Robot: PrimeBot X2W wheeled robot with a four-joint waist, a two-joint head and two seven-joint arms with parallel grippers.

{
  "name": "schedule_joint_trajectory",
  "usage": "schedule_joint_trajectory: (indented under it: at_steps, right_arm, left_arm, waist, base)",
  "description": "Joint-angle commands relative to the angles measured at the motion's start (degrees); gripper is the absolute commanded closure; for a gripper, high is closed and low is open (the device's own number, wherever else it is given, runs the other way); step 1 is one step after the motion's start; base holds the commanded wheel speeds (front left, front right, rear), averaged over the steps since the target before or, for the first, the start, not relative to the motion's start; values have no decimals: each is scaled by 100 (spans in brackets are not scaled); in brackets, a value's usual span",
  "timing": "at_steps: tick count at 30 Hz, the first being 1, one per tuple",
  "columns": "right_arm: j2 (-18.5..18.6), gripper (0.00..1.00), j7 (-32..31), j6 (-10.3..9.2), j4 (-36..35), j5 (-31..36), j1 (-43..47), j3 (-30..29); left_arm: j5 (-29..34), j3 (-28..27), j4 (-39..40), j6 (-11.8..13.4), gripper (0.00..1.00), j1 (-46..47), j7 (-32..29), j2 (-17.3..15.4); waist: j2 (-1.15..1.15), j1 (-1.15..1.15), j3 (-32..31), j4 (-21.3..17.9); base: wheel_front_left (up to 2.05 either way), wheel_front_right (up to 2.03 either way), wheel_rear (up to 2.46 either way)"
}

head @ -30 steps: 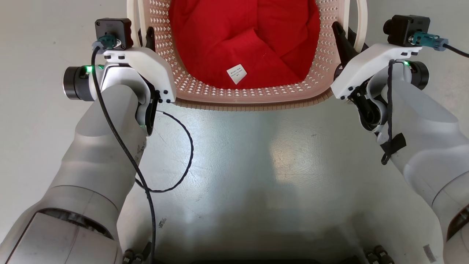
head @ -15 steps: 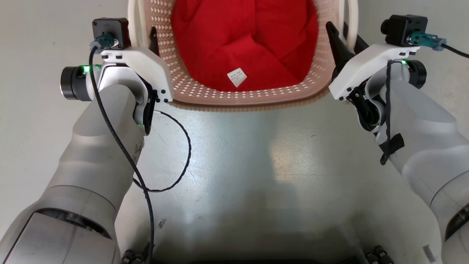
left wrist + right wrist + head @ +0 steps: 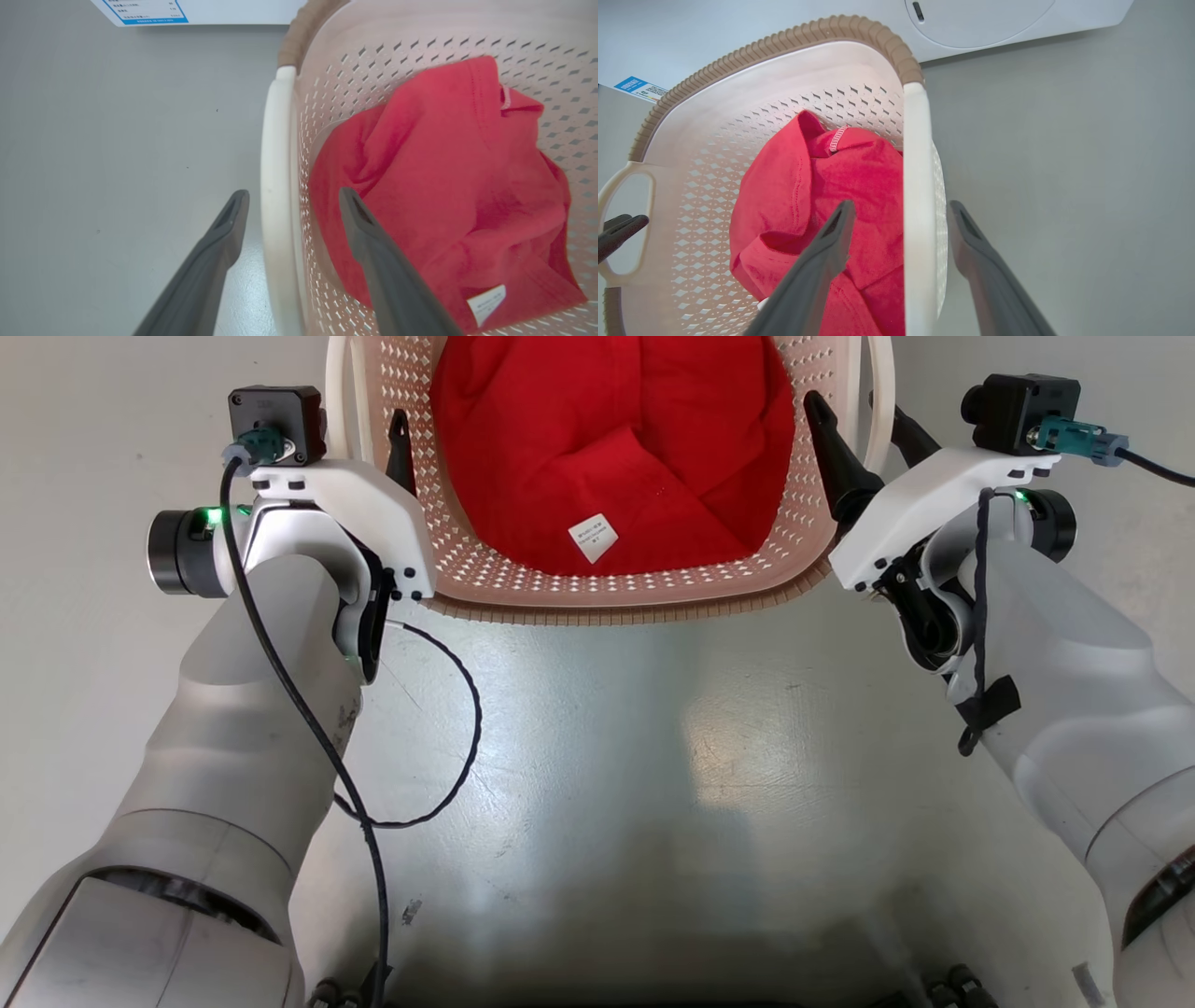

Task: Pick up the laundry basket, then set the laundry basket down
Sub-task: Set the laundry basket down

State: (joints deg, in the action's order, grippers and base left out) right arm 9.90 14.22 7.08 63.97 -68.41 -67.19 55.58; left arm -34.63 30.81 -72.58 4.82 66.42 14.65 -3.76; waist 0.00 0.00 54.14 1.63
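Left wrist view: left gripper [image 3: 293, 193] gapes astride a white handle [image 3: 275, 140] of the laundry basket [image 3: 420, 42]; right gripper [image 3: 901, 205] likewise opposite. Likely light, stiff plastic; grip both handles.

Laundry corner, likely in bare test room rather than furnished home; too little of surroundings visible to be sure. White washing machine [image 3: 985, 28] front, with round door edge and dark latch slot, standing just behind laundry basket [image 3: 616, 593]. Blue-bordered printed label [image 3: 140, 11] stuck on white appliance panel, energy-sticker type, print too small to read. Red garment [image 3: 616, 429] with sewn-in care tag lying in basket. Smooth pale grey floor [image 3: 579, 709], glossy, scuffed, uncarpeted.
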Motion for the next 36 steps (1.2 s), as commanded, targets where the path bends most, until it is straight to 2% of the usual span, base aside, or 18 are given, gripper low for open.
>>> schedule_joint_trajectory:
  at_steps: [1, 17, 27, 36]
  right_arm:
    - [-99, 0, 77, 41, -2, 64, 319, 7]
    - [-142, 0, 78, 41, 139, 58, 575, -58]
    - [-59, 0, 78, 41, 66, 243, 954, -256]
    - [-67, 0, 78, 41, -132, 491, 1379, -560]
  left_arm:
    - [35, -87, 6, -42, 0, -40, 35, -214]
    - [-154, -165, -90, -151, 0, -379, 35, -249]
    - [-199, -300, 79, -271, 0, -881, 35, -246]
    - [-129, -535, 543, -313, 0, -1415, 35, -329]
  waist:
    - [0, 0, -15, -7]
    - [0, 0, -550, -80]
    - [0, 0, -1320, -57]
    - [0, 0, -2040, -108]
  base:
    - [0, 0, 0]
    - [0, 0, 0]
    - [0, 0, 0]
    - [0, 0, 0]
